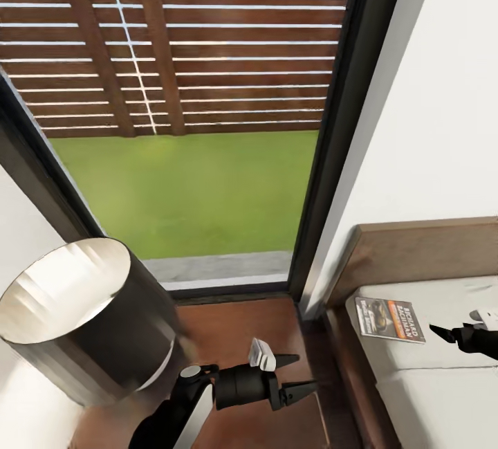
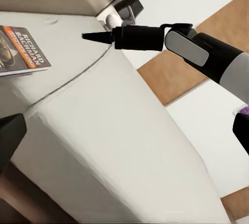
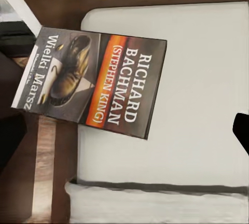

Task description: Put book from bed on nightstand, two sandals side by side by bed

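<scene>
The book (image 1: 389, 319), dark with an orange band, lies flat on the corner of the bed (image 1: 429, 373) nearest the headboard. In the right wrist view the book (image 3: 93, 79) sticks out past the mattress edge over the dark wood frame. My right gripper (image 1: 437, 330) hovers open just to the right of it, with one fingertip (image 3: 241, 130) showing beside the book and nothing held. Over the reddish-brown nightstand (image 1: 235, 324), left of the bed, my left gripper (image 1: 304, 373) is open and empty. The sandals are out of view.
A large dark lamp shade (image 1: 76, 310) stands on the nightstand's left part, close to my left arm. Behind it is a tall dark-framed window (image 1: 332, 124) looking onto grass. The brown headboard (image 1: 415, 248) meets the white wall on the right.
</scene>
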